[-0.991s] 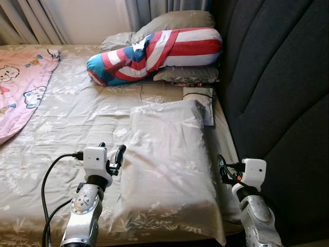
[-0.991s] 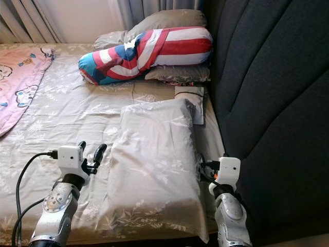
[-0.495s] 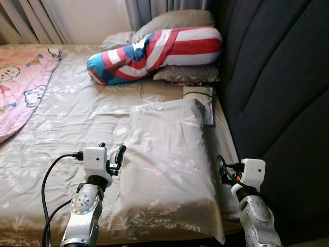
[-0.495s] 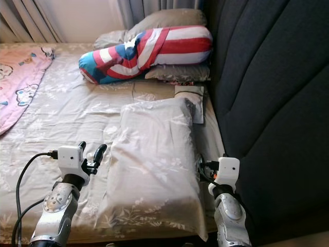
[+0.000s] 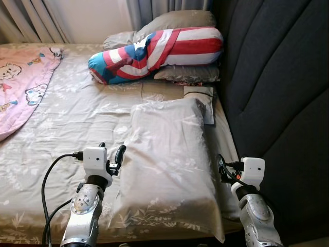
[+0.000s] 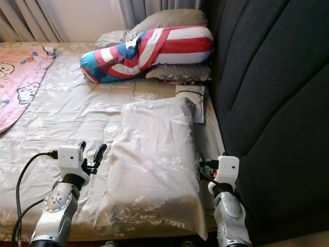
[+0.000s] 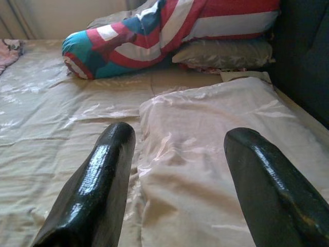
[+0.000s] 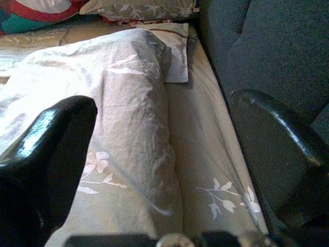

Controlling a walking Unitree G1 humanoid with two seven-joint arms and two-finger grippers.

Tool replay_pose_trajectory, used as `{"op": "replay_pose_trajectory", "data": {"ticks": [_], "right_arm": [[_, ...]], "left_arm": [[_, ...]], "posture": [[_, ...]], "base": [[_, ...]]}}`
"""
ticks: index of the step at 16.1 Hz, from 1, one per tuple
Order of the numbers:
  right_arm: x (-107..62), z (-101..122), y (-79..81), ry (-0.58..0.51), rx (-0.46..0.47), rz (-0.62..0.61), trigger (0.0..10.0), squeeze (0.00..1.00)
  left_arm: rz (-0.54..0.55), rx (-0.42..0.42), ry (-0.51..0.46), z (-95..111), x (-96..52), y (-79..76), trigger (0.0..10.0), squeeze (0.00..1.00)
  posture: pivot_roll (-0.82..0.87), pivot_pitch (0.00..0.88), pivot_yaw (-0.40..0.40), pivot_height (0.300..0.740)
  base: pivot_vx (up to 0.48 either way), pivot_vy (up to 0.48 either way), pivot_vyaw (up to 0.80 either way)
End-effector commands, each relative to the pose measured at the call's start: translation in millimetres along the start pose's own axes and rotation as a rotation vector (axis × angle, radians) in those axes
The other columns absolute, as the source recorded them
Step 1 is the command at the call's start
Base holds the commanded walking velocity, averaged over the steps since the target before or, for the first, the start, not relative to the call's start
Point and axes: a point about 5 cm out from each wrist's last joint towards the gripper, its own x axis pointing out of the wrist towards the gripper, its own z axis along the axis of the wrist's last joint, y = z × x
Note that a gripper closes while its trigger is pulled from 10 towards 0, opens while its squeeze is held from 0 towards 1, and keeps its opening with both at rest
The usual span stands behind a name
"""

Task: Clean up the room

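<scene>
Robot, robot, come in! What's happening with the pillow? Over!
Left gripper and right gripper open, either side of pillow. Pillow flat on bed, not held. Nothing blocking.

The left claw (image 5: 111,153) hangs with its 2 fingers spread over bare floral bedsheet (image 5: 72,123), and that open stretch of bed runs clear from the long grey pillow (image 5: 167,164) across to the pink cartoon blanket (image 5: 20,87). The right claw (image 8: 164,149), fingers also apart, sits in the narrow strip between the grey pillow's edge and the dark padded headboard (image 5: 277,87), which walls off that whole side. Farther up the bed, the striped red, white and blue bolster (image 5: 154,54) stacked on 2 grey pillows (image 5: 187,73) lies out of the way.
</scene>
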Motion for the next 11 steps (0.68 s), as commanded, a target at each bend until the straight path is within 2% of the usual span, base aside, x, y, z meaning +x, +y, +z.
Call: {"op": "replay_pose_trajectory", "data": {"ticks": [1, 11], "right_arm": [[-1.4, -2.3, -1.6, 0.003, 0.011, -0.013, 10.0, 0.00], [-3.2, -3.4, -0.7, 0.006, 0.011, -0.012, 10.0, 0.00]], "left_arm": [[0.007, -0.007, -0.004, -0.3, -1.2, 1.0, 10.0, 0.00], [0.003, -0.011, -0.007, 0.4, -1.5, 0.2, 10.0, 0.00]], "posture": [[0.00, 0.109, -0.025, 0.667], [0.00, 0.123, -0.025, 0.667]], "base": [[0.000, 0.000, 0.00], [0.000, 0.000, 0.00]]}}
